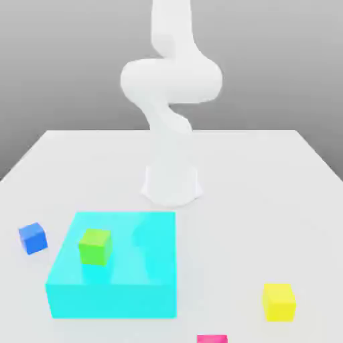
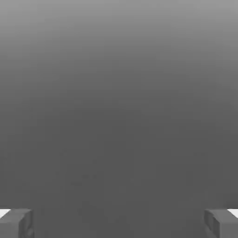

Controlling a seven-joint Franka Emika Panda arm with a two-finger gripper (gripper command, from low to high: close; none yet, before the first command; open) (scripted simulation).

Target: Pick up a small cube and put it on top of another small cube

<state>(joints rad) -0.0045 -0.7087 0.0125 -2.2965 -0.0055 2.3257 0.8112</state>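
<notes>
Arm: the white robot arm (image 1: pixel 171 100) rises from its base at the far middle of the table (image 1: pixel 268 201) and curls upward out of the exterior view.
Claw: the gripper (image 2: pixel 119 223) has its two grey fingertips (image 2: pixel 16 223) spread wide apart, with nothing between them — only plain grey background lies behind.
Pink cube: the small cube (image 1: pixel 212 339) sits at the near edge of the table, cut off by the frame, toward the exterior view's right of the cyan block.
Yellow cube: another small cube (image 1: pixel 279 301) rests on the table near the pink one, further toward the exterior view's right.
Cyan block: the big flat block (image 1: pixel 114 268) lies on the table, carrying the green cube (image 1: pixel 94 246) on its top.
Blue cube: the blue cube (image 1: pixel 33 238) stands on the table — just off the block, on the exterior view's left.
</notes>
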